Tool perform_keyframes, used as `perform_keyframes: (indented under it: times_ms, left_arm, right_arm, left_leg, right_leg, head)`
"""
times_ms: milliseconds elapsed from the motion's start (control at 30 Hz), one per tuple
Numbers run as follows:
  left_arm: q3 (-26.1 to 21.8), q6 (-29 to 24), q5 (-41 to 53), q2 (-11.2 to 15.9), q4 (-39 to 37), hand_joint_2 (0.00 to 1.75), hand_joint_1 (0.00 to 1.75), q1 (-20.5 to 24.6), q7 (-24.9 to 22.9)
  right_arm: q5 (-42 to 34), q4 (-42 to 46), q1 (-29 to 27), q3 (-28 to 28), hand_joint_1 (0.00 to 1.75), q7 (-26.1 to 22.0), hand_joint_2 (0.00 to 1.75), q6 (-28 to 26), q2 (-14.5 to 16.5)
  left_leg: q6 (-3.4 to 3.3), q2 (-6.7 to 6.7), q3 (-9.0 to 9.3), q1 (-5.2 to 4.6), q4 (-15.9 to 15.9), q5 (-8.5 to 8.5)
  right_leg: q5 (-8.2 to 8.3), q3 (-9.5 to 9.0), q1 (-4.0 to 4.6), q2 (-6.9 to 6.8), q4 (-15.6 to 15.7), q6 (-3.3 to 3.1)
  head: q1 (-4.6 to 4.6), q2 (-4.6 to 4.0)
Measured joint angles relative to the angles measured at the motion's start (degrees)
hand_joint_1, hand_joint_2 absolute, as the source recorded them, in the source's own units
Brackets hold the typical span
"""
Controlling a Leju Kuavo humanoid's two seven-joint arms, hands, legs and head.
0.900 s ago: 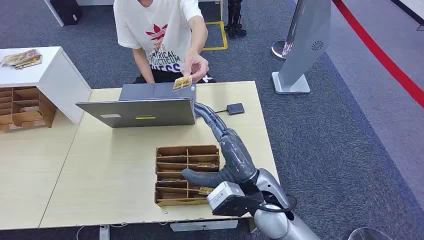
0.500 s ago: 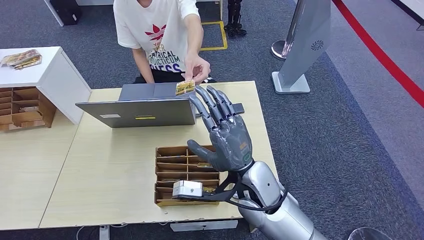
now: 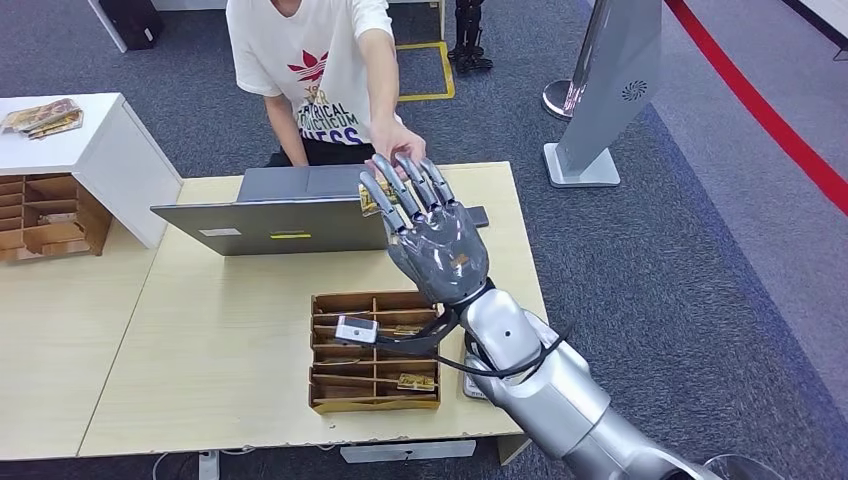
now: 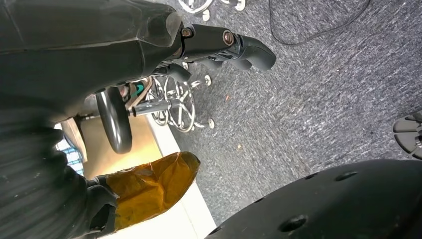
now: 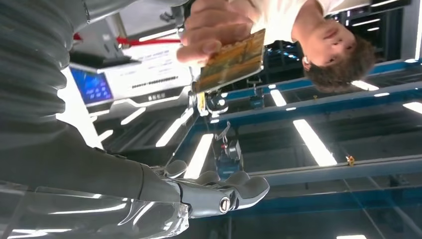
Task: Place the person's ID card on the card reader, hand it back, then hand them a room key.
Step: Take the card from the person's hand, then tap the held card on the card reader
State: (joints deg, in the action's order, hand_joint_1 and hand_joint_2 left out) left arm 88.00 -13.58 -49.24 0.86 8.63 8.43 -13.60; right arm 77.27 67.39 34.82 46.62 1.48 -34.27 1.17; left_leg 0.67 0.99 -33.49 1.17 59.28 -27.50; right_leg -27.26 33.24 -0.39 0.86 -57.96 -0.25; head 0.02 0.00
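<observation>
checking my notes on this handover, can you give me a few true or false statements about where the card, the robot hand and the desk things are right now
1. The right robot hand is raised with its fingers spread, holding nothing. True.
2. The ID card lies flat on the card reader. False: the person's hand holds it in the air, just beyond the robot fingertips.
3. The laptop on the table is closed. False: its lid stands open, between the person and the robot.
4. A brown divided tray sits on the table below the raised arm, with cards in some slots. True.
5. The card reader is a small dark pad beside the laptop. True.
</observation>
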Motion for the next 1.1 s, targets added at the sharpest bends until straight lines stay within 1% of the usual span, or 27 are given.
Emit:
perform_keyframes:
  times_ms: [133, 200, 233, 267, 333, 367, 433, 567, 1100]
  left_arm:
    - [0.0, 0.3, 1.0, 0.0, 0.0, 1.75, 0.00, 0.0, -0.2]
    - [0.0, 0.5, 1.4, 0.0, 0.0, 1.75, 0.00, 0.0, -0.3]
    - [0.0, 0.5, 1.6, 0.0, 0.0, 1.75, 0.00, 0.1, -0.4]
    - [0.0, 0.6, 1.7, 0.0, 0.0, 1.75, 0.00, 0.1, -0.4]
    - [0.0, 0.6, 1.9, 0.0, 0.0, 1.75, 0.00, 0.1, -0.5]
    - [0.0, 0.6, 1.9, 0.0, 0.0, 1.75, 0.00, 0.1, -0.5]
    - [0.0, 0.6, 1.9, 0.0, 0.0, 1.75, 0.00, 0.2, -0.5]
    - [0.0, 0.6, 1.9, 0.0, 0.0, 1.75, 0.00, 0.3, -0.6]
    - [0.0, 0.5, 1.9, 0.0, 0.0, 1.75, 0.00, 0.4, -1.0]
  right_arm:
    - [2.4, -3.4, 1.6, -0.4, 0.00, 1.4, 1.75, -0.1, 1.0]
    - [3.0, -4.9, 2.5, -0.7, 0.10, 1.9, 1.75, 0.0, 1.5]
    - [3.2, -5.6, 3.0, -0.9, 0.31, 2.2, 1.75, 0.0, 1.8]
    - [3.3, -6.3, 3.4, -1.1, 0.69, 2.4, 1.75, -0.1, 2.1]
    - [3.4, -7.4, 4.0, -1.5, 1.34, 2.7, 1.75, -0.1, 2.6]
    - [3.4, -7.9, 4.2, -1.7, 1.50, 2.7, 1.75, -0.1, 2.8]
    - [3.2, -8.8, 4.5, -2.1, 1.50, 2.7, 1.75, -0.1, 3.2]
    - [3.1, -9.8, 4.8, -2.6, 1.75, 2.7, 1.75, -0.2, 3.6]
    - [1.2, -12.3, 4.4, -4.6, 1.75, 2.6, 1.75, -1.0, 4.0]
  left_leg:
    - [0.00, 0.00, 0.00, 0.00, 0.0, 0.00]
    - [0.00, 0.00, 0.00, 0.00, 0.0, 0.00]
    - [0.00, 0.00, 0.00, 0.00, 0.0, 0.00]
    - [0.00, 0.00, 0.00, 0.00, 0.0, 0.00]
    - [0.00, 0.00, 0.00, 0.00, 0.0, 0.00]
    - [0.00, 0.00, 0.00, 0.00, 0.0, 0.00]
    - [0.00, 0.00, 0.00, 0.00, 0.0, 0.00]
    - [0.00, 0.00, 0.00, 0.00, 0.0, 0.00]
    - [0.00, 0.00, 0.00, 0.00, 0.0, 0.00]
  right_leg:
    - [0.00, 0.00, 0.00, 0.00, 0.0, 0.00]
    - [0.00, 0.01, 0.00, 0.00, 0.0, 0.00]
    - [0.00, 0.01, 0.00, 0.00, 0.0, 0.00]
    - [0.00, 0.01, 0.00, 0.00, 0.0, 0.00]
    - [0.00, 0.00, 0.00, 0.00, 0.0, 0.00]
    - [0.00, 0.00, 0.00, 0.00, 0.0, 0.00]
    - [0.00, 0.00, 0.00, 0.00, 0.0, 0.00]
    - [0.00, 0.00, 0.00, 0.00, 0.0, 0.00]
    - [0.00, 0.01, 0.00, 0.00, 0.0, 0.00]
  head:
    - [0.01, 0.00]
    - [0.01, 0.00]
    - [0.01, 0.00]
    - [0.01, 0.00]
    - [0.01, 0.00]
    - [0.01, 0.00]
    - [0.01, 0.00]
    - [0.01, 0.00]
    - [0.01, 0.01]
